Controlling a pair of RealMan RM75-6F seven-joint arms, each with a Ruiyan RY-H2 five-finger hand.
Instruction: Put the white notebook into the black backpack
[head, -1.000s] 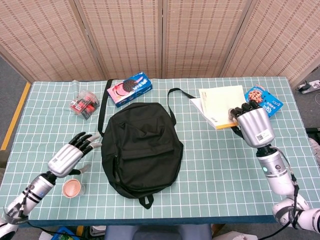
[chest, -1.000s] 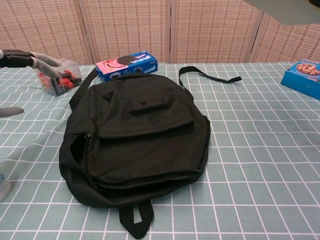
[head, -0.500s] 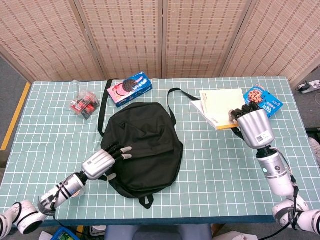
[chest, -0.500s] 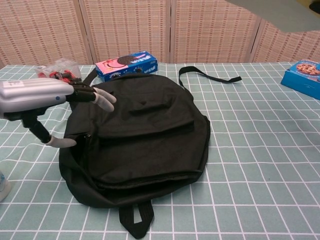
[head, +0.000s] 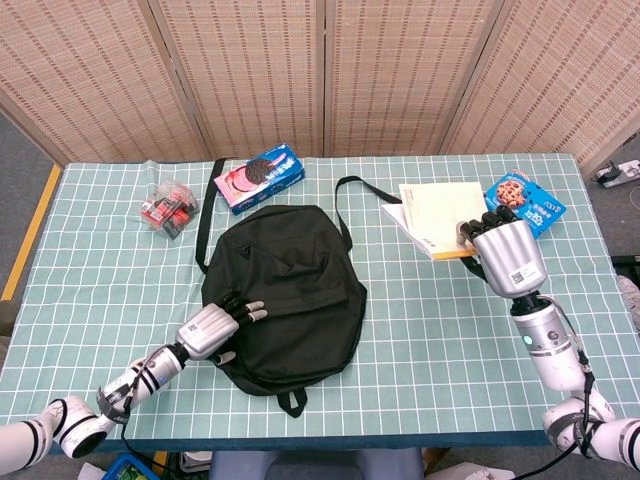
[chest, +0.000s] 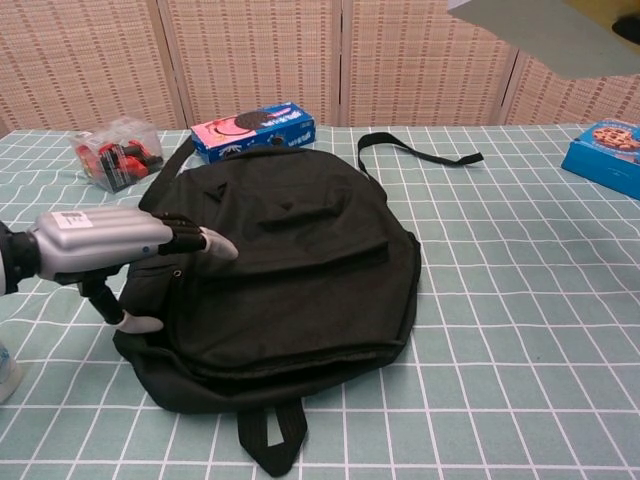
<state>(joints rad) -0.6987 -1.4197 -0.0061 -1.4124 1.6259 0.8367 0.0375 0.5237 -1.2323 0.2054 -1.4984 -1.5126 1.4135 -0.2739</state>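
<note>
The black backpack (head: 290, 290) lies flat in the middle of the table, also seen in the chest view (chest: 290, 270). My left hand (head: 215, 322) rests its spread fingers on the bag's lower left side near the zipper, thumb beside the edge; it shows in the chest view too (chest: 110, 245). My right hand (head: 505, 252) grips the near corner of the white notebook (head: 438, 213), held up off the table at the right of the bag. Its grey underside (chest: 540, 30) shows at the top right of the chest view.
A blue cookie box (head: 258, 177) lies behind the bag. A clear packet of red items (head: 167, 206) sits at the far left. Another blue biscuit box (head: 527, 196) lies just beyond my right hand. The bag's strap (head: 350, 188) loops toward the notebook. Folding screens stand behind the table (head: 480, 340).
My left hand swung in from the left of the table onto the backpack's lower left side and settled lower. The right hand with the notebook barely moved.
</note>
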